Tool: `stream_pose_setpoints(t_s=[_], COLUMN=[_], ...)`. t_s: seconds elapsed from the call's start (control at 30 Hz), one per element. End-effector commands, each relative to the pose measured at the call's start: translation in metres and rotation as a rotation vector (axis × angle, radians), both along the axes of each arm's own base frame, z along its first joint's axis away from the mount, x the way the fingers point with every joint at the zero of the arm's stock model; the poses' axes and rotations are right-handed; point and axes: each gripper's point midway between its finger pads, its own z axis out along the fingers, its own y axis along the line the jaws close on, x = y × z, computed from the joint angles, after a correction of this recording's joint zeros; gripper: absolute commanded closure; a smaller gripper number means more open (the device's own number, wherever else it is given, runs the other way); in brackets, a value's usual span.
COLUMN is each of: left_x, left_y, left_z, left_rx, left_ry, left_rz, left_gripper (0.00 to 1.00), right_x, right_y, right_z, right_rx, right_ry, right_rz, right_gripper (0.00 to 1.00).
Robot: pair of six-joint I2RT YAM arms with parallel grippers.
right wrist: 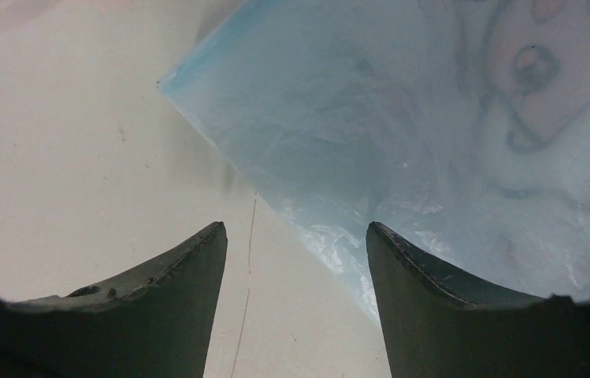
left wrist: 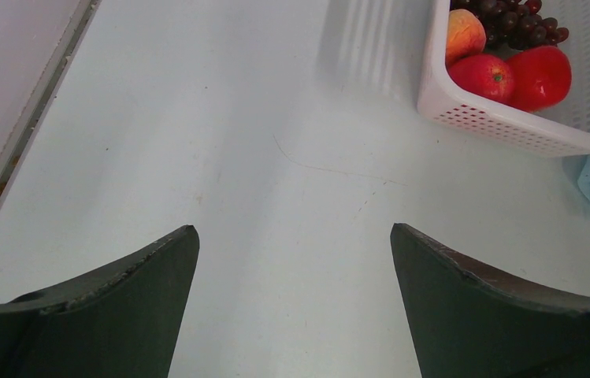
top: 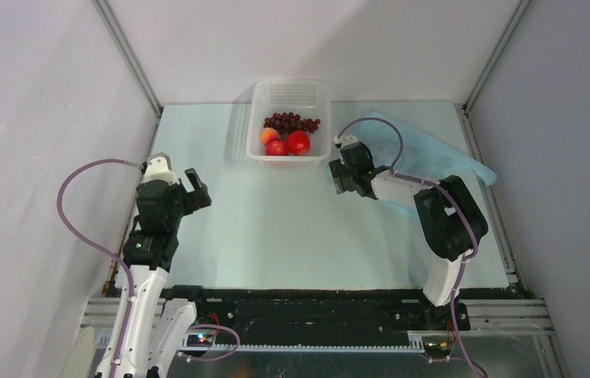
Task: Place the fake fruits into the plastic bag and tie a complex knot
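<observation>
We find all the fruit in the white basket (top: 253, 134) at the far edge of the table (top: 276, 228). The grapes (top: 291, 123) lie toward the back and the orange-peach fruit (top: 269, 135) at the near left. The smaller red fruit (top: 276, 147) and the larger red fruit (top: 298, 142) sit side by side against the near wall. The plastic bag (top: 433, 153) lies flat to the basket's right. The left gripper (left wrist: 293, 230) gapes wide over bare table, holding nothing. The right gripper (right wrist: 295, 227) is spread too, above the bag's edge.
</observation>
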Motion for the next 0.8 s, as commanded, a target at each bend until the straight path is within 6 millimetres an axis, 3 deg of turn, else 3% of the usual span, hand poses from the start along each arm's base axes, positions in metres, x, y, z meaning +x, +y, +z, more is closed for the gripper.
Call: stream_pose_setpoints(t_s=[0.0,0.47,0.7,0.77], left_x=[0.004,0.004,0.005,0.005], left_y=[-0.004,-0.007,-0.007,-0.007], left_z=[0.025,0.024,0.022,0.023], left_rx=[-0.017,-0.020,-0.022,-0.021], left_ry=[-0.068,-0.065,-0.055,-0.057], left_rz=[-0.016,-0.031,-0.035,-0.034], left_gripper=[0.01,0.01,0.01,0.01], right_x=[0.022,0.026,0.021,0.014], right_y=[0.003,-0.012,-0.013,-0.009], right_z=[0.011,-0.009,-0.009,-0.010], right_rx=[0.000,0.041,0.029,0.017], right_ry=[-0.071,-0.012,-0.004,0.009], right_rz=[-0.006,-0.085,-0.097,-0.067], right_gripper=[0.31,0.56,0.98,1.00])
